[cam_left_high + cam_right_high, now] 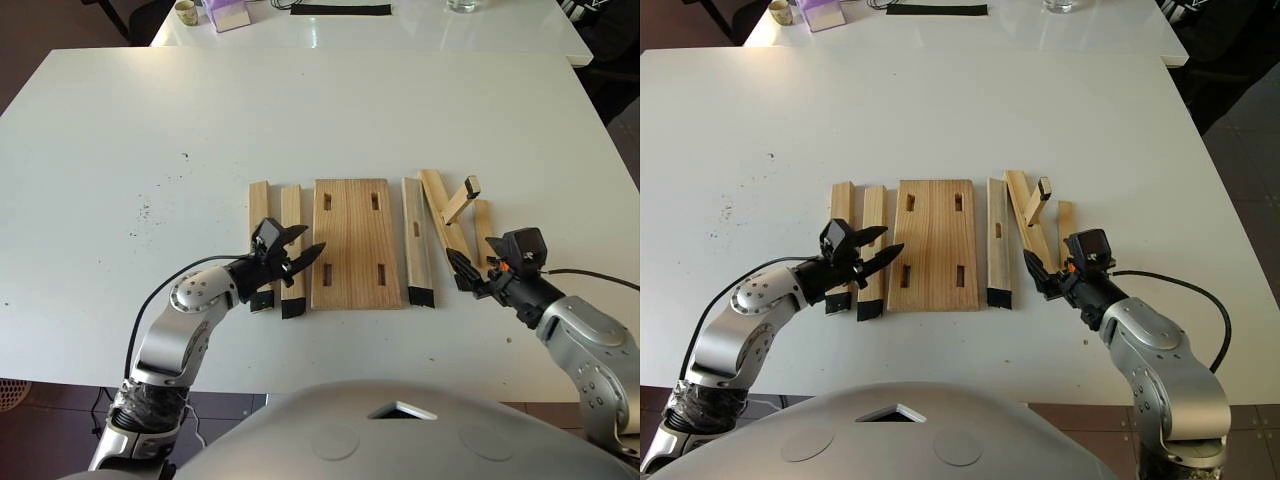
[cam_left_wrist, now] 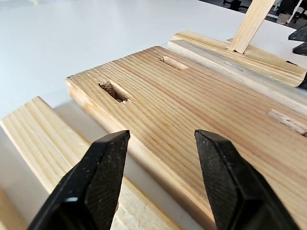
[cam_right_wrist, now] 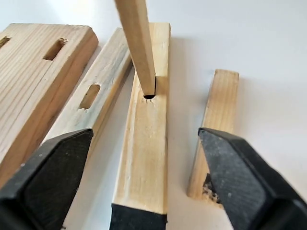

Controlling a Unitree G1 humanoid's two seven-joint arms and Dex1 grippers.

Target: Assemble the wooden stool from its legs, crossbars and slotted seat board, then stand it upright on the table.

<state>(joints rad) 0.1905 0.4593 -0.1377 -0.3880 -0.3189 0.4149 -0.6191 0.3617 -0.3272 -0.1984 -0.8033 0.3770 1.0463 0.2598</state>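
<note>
Seat board lies flat on the white bench, grain running away from the robot, four slots cut through it.

Left of the seat board: two legs side by side, outer leg and inner leg, both flat and parallel to the board. Each has a black cap at its near end. The inner leg lies just beside the board's left edge.

Right of the seat board: slotted leg, flat, black cap at its near end. Just right of it lies a further leg with a crossbar plugged into a hole in it and tilted upward. Farthest right of the board lies a short loose piece, flat, apart from the others.

Left gripper: fingers apart, holding nothing, over the board's left near edge and the inner leg.

Right gripper: fingers apart, holding nothing, at the near end of the leg carrying the crossbar, right of the board.

Well beyond the seat board: cup, purple box, black strip. The print on the box is too small to read.
</note>
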